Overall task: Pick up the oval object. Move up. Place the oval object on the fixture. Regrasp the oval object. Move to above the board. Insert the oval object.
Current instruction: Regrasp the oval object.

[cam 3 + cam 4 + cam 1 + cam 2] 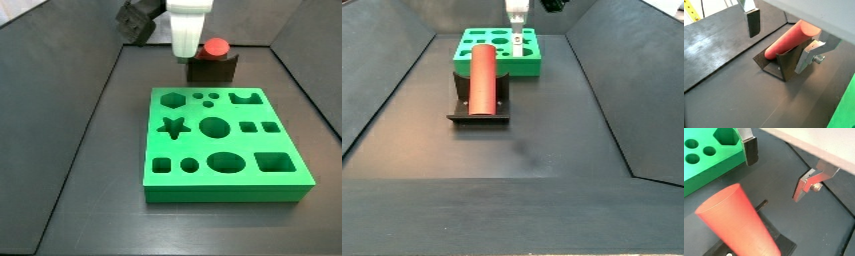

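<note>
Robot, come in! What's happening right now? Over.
Gripper open, empty, above the fixture. Oval object resting on the fixture. Board beyond. Nothing in the way.

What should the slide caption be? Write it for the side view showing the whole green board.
Red oval object rests on the dark fixture behind the board; open gripper beside it.

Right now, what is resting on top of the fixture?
The oval object lies along the fixture, covering its notch. The gripper is open beside it, not touching.

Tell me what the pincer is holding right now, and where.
Nothing. The open pincer is empty; the smooth red oval peg rests on the dark notched fixture.
</note>
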Controlling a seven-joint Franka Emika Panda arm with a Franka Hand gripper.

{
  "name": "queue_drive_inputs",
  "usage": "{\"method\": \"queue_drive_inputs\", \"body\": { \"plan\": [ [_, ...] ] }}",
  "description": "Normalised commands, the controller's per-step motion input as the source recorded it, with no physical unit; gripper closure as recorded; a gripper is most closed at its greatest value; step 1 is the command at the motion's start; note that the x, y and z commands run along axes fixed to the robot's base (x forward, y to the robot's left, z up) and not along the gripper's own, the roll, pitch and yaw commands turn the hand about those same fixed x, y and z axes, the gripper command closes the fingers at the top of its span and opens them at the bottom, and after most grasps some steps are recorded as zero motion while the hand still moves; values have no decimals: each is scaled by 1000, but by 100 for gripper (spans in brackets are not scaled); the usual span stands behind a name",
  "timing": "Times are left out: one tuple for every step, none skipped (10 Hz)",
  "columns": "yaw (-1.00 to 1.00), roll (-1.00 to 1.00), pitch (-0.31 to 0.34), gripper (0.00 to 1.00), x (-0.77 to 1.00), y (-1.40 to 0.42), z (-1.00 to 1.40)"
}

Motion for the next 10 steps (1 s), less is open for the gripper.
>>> {"method": "queue_drive_inputs", "body": {
  "plan": [
    [21, 122, 110, 0, 1000, -22, -45],
    [19, 117, 105, 0, 1000, -26, -49],
    [19, 117, 105, 0, 1000, -25, -47],
    [15, 115, 104, 0, 1000, -27, -46],
    [10, 117, 102, 0, 1000, -24, -46],
    [10, 117, 111, 0, 1000, -26, -46],
    [8, 118, 117, 0, 985, -29, -45],
    [7, 114, 115, 0, 935, -28, -40],
    [5, 112, 117, 0, 867, -23, -40],
    [5, 113, 122, 0, 823, -20, -40]
  ]
}}
